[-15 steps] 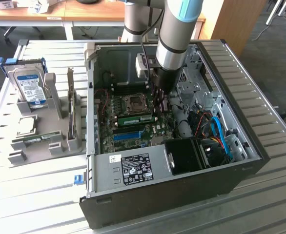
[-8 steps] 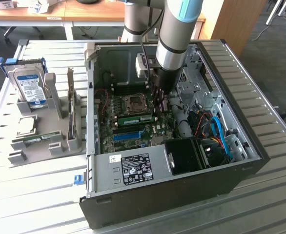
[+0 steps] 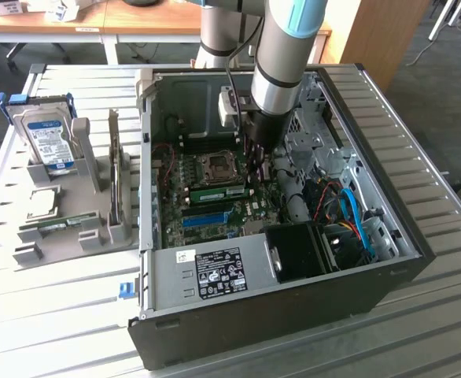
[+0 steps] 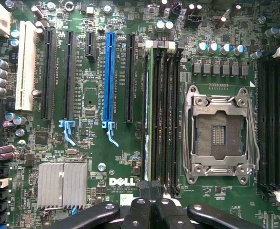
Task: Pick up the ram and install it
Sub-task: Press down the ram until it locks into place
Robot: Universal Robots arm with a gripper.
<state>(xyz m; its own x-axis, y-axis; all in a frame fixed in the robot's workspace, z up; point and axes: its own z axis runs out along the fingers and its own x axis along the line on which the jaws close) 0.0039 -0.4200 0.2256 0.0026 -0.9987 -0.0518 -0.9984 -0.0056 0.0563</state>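
Note:
The ram (image 4: 151,114) stands edge-on in one of the black memory slots beside the CPU socket (image 4: 220,133). In the exterior view it is a green stick with a pale label (image 3: 219,193) on the motherboard inside the open computer case (image 3: 215,272). My gripper (image 3: 256,167) hangs low inside the case, just to the exterior view's right of the ram. Its black fingers (image 4: 139,210) are pressed together with nothing between them, and their tips (image 4: 152,190) lie over one end of the ram. Whether they touch it cannot be told.
A grey holder (image 3: 73,228) outside the case, at the exterior view's left, carries a blue-labelled hard drive (image 3: 48,142), a look-alike green stick (image 3: 57,226) and a CPU chip (image 3: 42,202). Cables (image 3: 348,209) and a drive cage crowd the case at the exterior view's right.

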